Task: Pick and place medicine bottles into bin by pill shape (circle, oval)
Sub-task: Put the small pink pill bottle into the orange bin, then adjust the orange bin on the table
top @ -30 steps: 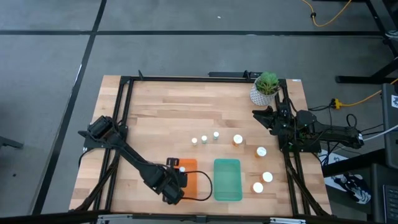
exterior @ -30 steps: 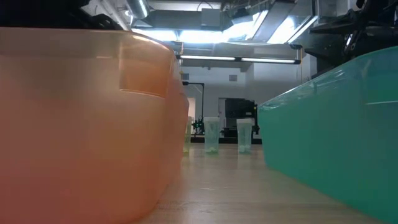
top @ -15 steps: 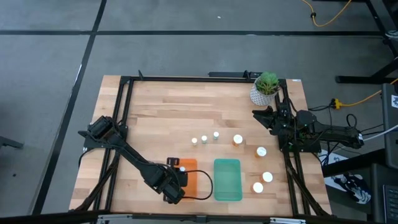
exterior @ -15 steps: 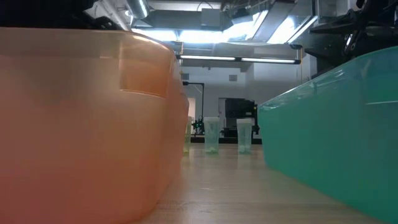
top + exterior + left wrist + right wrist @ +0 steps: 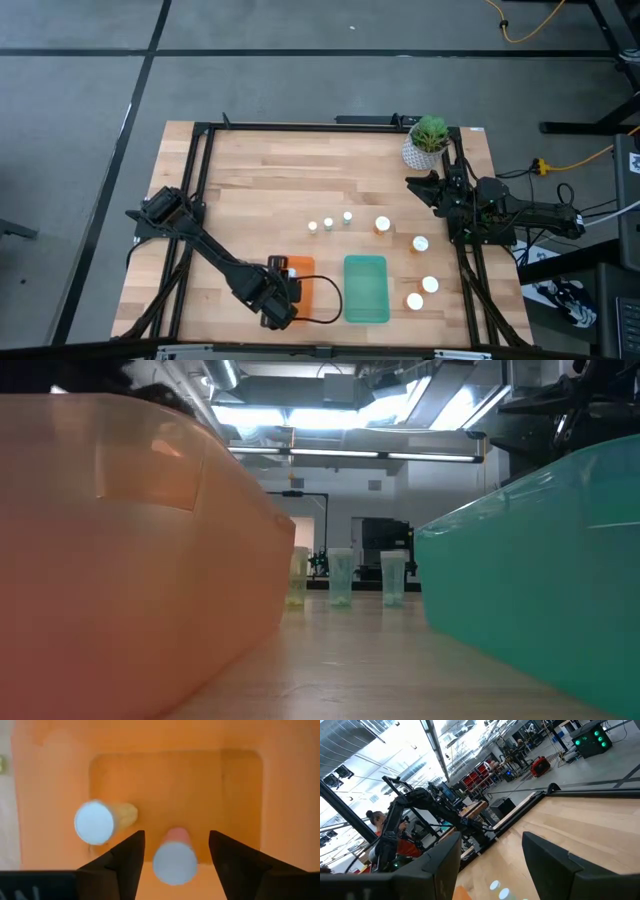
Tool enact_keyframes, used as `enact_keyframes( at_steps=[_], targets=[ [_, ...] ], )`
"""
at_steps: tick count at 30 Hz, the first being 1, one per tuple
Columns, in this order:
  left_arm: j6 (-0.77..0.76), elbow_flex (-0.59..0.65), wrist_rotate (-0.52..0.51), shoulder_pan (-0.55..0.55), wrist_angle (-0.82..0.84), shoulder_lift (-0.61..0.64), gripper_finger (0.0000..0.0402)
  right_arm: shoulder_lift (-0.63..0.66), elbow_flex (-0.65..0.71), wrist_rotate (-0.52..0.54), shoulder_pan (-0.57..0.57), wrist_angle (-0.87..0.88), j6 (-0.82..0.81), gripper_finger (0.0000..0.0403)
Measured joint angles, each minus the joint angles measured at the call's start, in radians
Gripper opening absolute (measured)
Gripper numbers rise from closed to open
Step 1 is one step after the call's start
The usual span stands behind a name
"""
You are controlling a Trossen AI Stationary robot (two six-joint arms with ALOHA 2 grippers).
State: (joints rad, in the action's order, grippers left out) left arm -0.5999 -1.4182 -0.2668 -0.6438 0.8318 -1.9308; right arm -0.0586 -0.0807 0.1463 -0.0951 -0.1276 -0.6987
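My left gripper (image 5: pixel 281 291) is open over the orange tray (image 5: pixel 305 268), pointing down into it. In the left wrist view its fingers (image 5: pixel 176 834) stand on either side of a white-capped bottle (image 5: pixel 173 862) on the tray floor, with a gap on each side. A second white-capped bottle (image 5: pixel 95 822) is beside it in the tray. The teal tray (image 5: pixel 366 289) lies to the right. Three tiny bottles (image 5: pixel 328 223) and several larger ones (image 5: pixel 420 243) stand on the table. My right gripper (image 5: pixel 425 185) is open and waits at the table's right edge.
A white pot with a green plant (image 5: pixel 426 145) stands at the far right corner, close to my right arm. A black frame (image 5: pixel 200 180) runs round the table. In the low view the two tray walls (image 5: pixel 130 560) (image 5: pixel 540 560) fill the foreground, with the tiny bottles (image 5: pixel 340 578) between them.
The orange tray has shifted a little on the table. In the low view its wall now stands farther to the left and leans more, so a third tiny bottle shows beside it.
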Motion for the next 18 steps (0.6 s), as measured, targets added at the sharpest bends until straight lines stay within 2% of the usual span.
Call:
enact_keyframes(
  at_steps=[10,14,18],
  targets=[
    [0.007,-0.167,-0.02,0.031,0.093,0.001,0.0215,0.0,0.0,0.0,0.0,0.0,0.0,0.0213],
    [-0.075,-0.278,0.004,0.037,0.303,0.001,0.0209,0.0,0.0,-0.001,0.0,0.0,0.0,0.0213],
    [-0.204,-0.366,0.126,0.031,0.533,0.003,0.0203,0.0,0.0,-0.017,0.0,0.0,0.0,0.0213]
  ],
)
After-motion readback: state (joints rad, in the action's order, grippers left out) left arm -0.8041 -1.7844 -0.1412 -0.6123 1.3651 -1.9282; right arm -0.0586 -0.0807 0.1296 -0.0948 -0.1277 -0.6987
